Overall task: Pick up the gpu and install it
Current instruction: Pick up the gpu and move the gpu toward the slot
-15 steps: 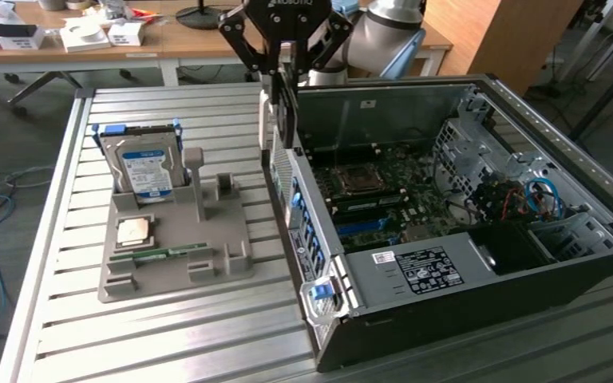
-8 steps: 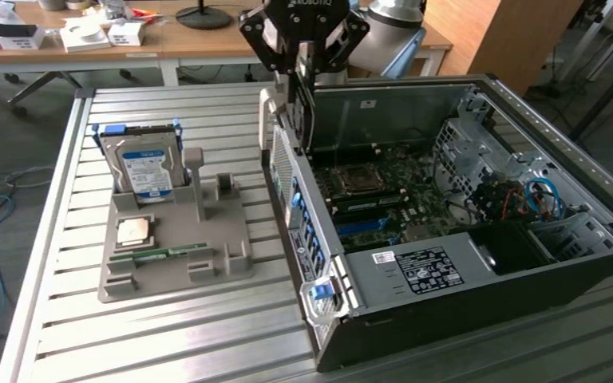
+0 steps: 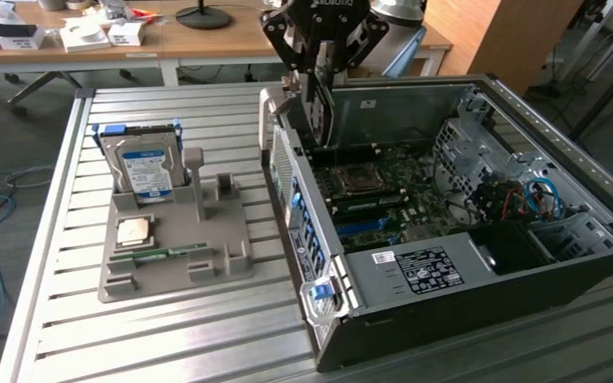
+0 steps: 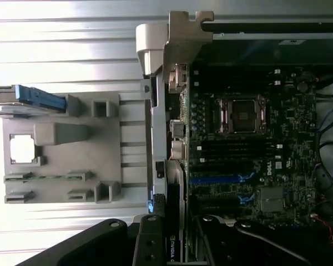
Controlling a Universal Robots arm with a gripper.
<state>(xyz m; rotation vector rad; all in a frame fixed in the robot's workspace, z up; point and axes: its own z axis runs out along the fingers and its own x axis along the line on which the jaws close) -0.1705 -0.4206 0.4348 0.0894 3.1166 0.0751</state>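
The gpu, a dark flat card, hangs on edge from my gripper, which is shut on its upper edge. It hovers over the rear wall of the open computer case, above the motherboard. A pale metal tab sits at the case's back edge. The wrist view looks down the card edge-on, with my gripper clamped around the near end. The card's lower edge stands above the motherboard slots.
On the exterior view's left a grey holder tray carries an upright hard drive, a processor chip and a green memory stick. The slatted metal table runs around both. Desks with clutter stand behind.
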